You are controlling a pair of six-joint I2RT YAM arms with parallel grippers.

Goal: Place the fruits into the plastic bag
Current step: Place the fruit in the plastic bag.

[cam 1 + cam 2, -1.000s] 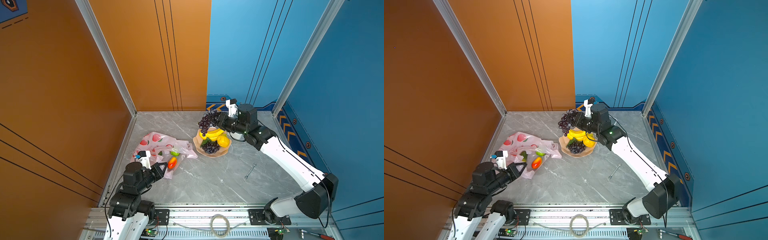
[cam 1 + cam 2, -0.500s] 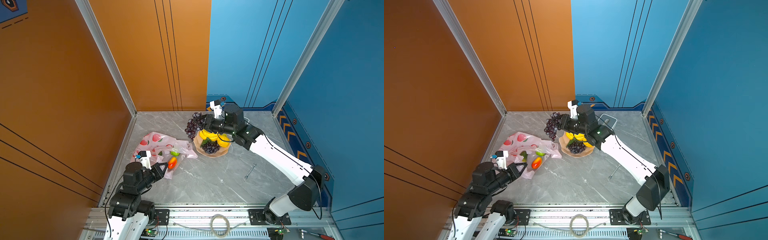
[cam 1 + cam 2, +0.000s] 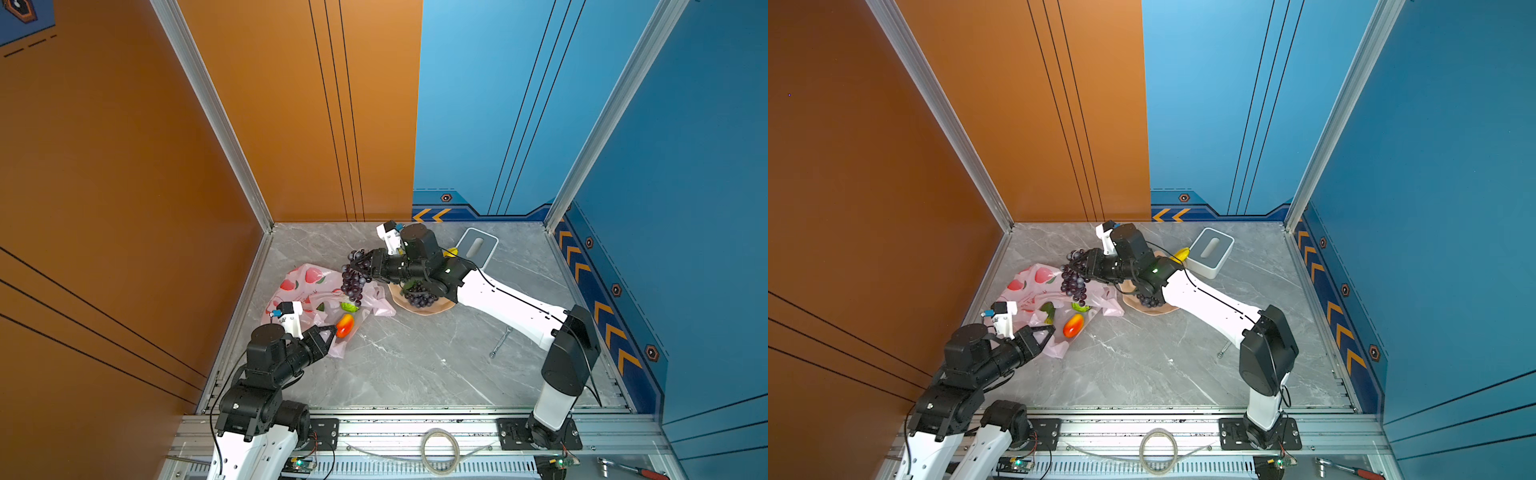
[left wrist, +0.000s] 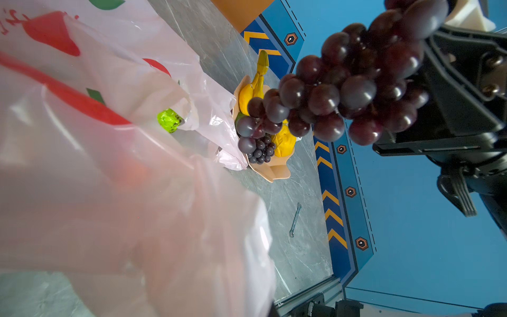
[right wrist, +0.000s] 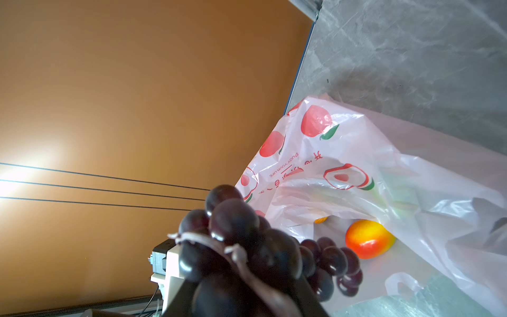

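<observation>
Plastic bag [image 3: 306, 281], thin pale-pink film with red peach prints and small red text, lies crumpled by the desk's left edge. In its open mouth, on the lower film, are 1 red-yellow mango [image 3: 345, 325] and 1 green bumpy fruit [image 4: 168, 120] half under a fold. 1 green-orange papaya [image 3: 1048, 311] is clear only in a top view. Left gripper [image 3: 330, 338] has its fingers together, pinching the bag's near edge and holding it raised. In the left wrist view blurred film fills most of the frame's left half. Beige wavy-edged plate [image 3: 430, 309] sits just right of the bag and is mostly hidden under the right arm in both top views. It holds 1 small grape cluster [image 4: 262, 153], yellow bananas [image 4: 255, 87] and 1 more yellow fruit of unclear type. White-grey box [image 3: 1210, 251] stands near the far edge. Right gripper [image 3: 358, 266] is clamped on the top of 1 big grape bunch [image 3: 353, 284], glossy dark purple, hanging over the bag's far-right part. Contact with the film can't be told. 1 wrench [image 3: 500, 341] lies toward the right edge, well apart from the plate.
</observation>
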